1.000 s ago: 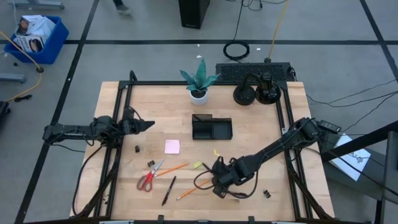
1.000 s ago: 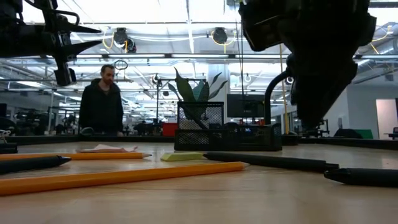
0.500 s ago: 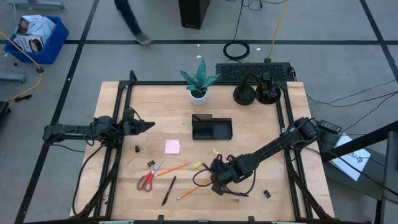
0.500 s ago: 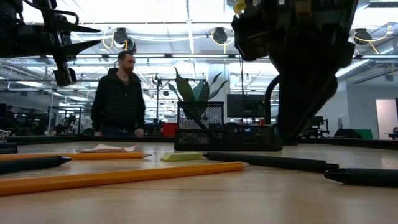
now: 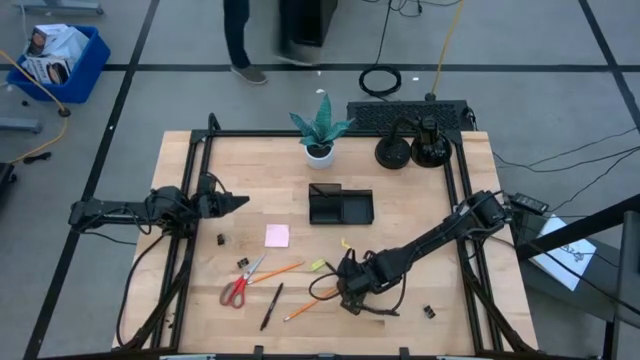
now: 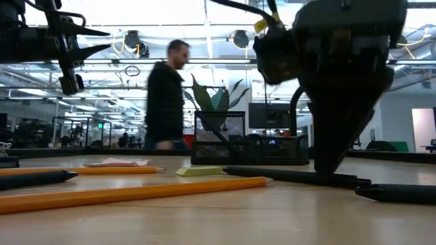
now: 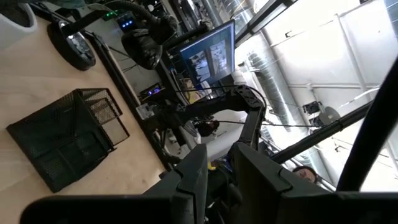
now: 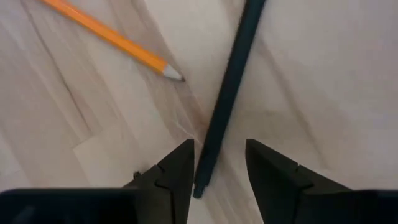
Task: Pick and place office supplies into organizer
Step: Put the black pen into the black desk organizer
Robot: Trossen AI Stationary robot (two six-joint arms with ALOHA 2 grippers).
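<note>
1. While low over the near-right part of the table (image 5: 400, 170), right gripper (image 8: 217, 171) points down at a black pen (image 8: 227, 93), fingers (image 8: 177, 168) spread apart with the pen's end lying between them, nothing clamped.
2. Just beside that pen, an orange pencil (image 8: 115, 38) with its sharpened tip pointing toward the pen, not touching it.
3. Raised over the left edge of the table, left gripper (image 5: 238, 201) empty, fingers (image 7: 193, 177) close together with only a narrow gap.
4. At the table's middle, well apart from both grippers, the black mesh organizer (image 5: 340, 206), upright.
5. Left of the right gripper on the near half: red-handled scissors (image 5: 240, 285), a second orange pencil (image 5: 278, 270), another black pen (image 5: 271, 306), a yellow-green eraser (image 5: 317, 265).
6. Between organizer and scissors, a pink sticky-note pad (image 5: 277, 236); near it to the left, small black binder clips (image 5: 221, 239).
7. Along the far edge: potted plant (image 5: 320, 128), two round black bases (image 5: 410, 150), keyboard (image 5: 405, 113) just beyond.
8. Beyond the far edge, a person (image 6: 163, 95) in dark clothing.
</note>
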